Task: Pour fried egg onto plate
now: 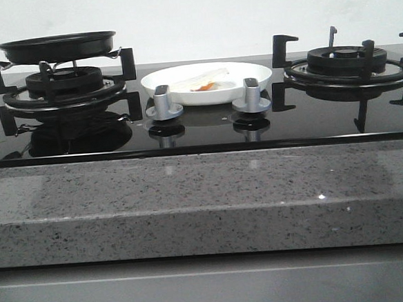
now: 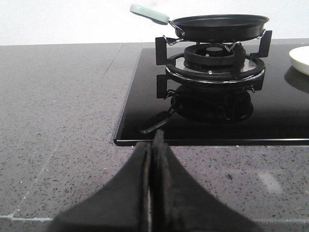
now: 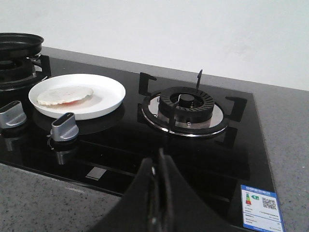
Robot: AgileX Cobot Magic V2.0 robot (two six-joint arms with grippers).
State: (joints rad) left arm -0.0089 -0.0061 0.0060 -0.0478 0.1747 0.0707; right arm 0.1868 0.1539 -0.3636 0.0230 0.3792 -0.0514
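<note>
Already done, you saw:
Egg: fried egg [image 3: 65, 95] lay on the plate [image 1: 248, 71], mid-hob toward the back edge.
Pan: frying pan [image 2: 219, 26] sat on the left burner.
Fingers: left gripper [image 2: 150, 145] and right gripper [image 3: 158, 166] were pressed together, holding nothing.
Risk: any sweep toward the plate could have knocked it.

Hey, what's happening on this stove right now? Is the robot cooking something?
Nothing is being handled at this moment. The fried egg already lies on the white plate, which sits on the black glass cooktop between the two burners, behind the two silver knobs. The black frying pan rests on the left burner's grate. Both the left hand and the right hand are shut, holding nothing, pulled back near the front edge of the stove.
</note>
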